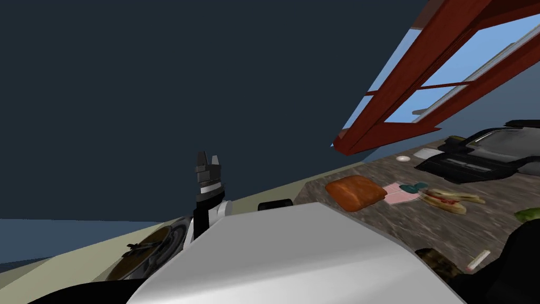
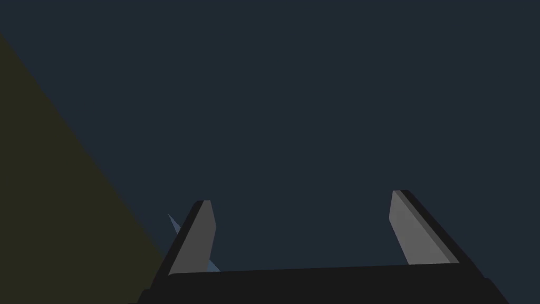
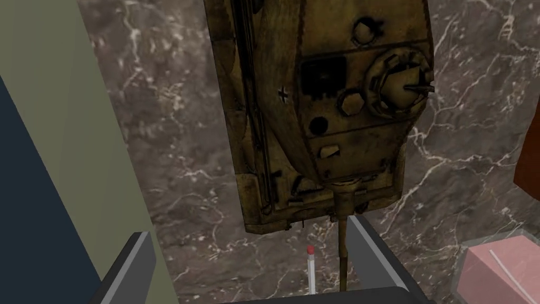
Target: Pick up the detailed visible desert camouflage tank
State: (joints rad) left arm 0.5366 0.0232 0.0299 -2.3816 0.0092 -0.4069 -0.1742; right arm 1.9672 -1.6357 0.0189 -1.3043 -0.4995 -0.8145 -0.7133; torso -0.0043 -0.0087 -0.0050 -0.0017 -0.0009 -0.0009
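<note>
Both released: left tool (image 2: pixel 301 198) idle; right tool (image 3: pixel 248 227) faces tank (image 3: pixel 327 105) just ahead. Likely rigid, barrel fragile; grip hull sides.

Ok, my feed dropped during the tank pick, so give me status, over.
Left gripper open, raised. Right gripper open above marble counter; tank just ahead, barrel between the fingers. Thin red-tipped stick lies there too.

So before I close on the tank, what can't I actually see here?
Tank: far end cut off by the right wrist view's edge.
Barrel: tip hidden behind the dark body of the right gripper; contact with the nearer finger unclear.
Red-tipped white stick: lower end hidden likewise; too small to identify.
Pink box: cut by the picture's corner.
</note>
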